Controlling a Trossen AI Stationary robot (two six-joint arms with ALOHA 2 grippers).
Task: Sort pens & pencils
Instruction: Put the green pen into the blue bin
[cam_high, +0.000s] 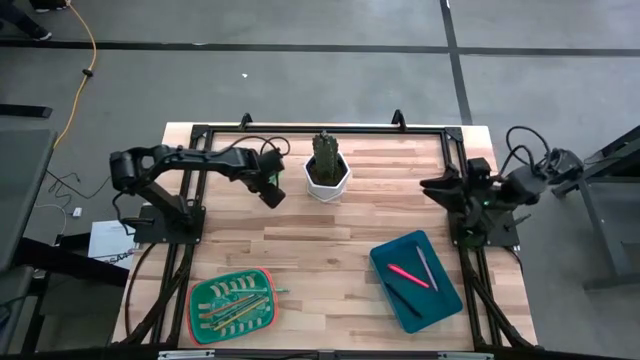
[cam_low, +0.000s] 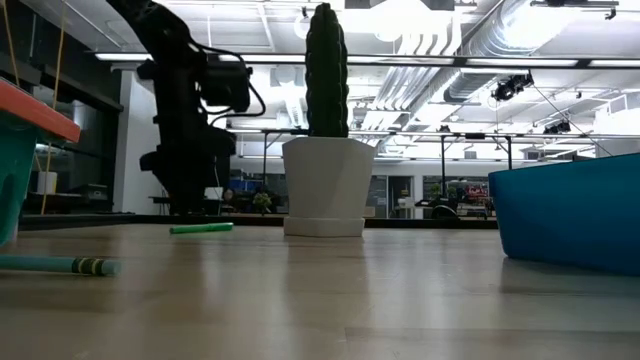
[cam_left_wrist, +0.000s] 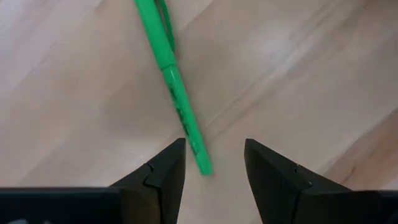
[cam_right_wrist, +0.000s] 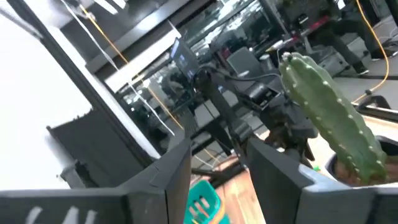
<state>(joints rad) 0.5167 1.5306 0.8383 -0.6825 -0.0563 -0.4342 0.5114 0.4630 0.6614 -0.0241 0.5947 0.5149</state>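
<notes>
Jaws of the left gripper stand parted, holding nothing, poised above the wood table just left of the potted cactus. Green pen lies flat on the table under them. Near tip sits between the two fingers, closer to one finger; the body runs away from the jaws at a slant, so its long axis is skewed to the gap, not square across it. Judgement: a wrist turn and a short advance along the pen are needed before closing.

Left arm is plainly the nearer one. Right gripper waits right of the cactus, raised, fingers apart, empty.

Bare wood surrounds the pen; the cactus pot is the only close obstacle. Blue bin, front-right of the cactus, holds a pink pen. Green tray, front-left, holds pencils.
</notes>
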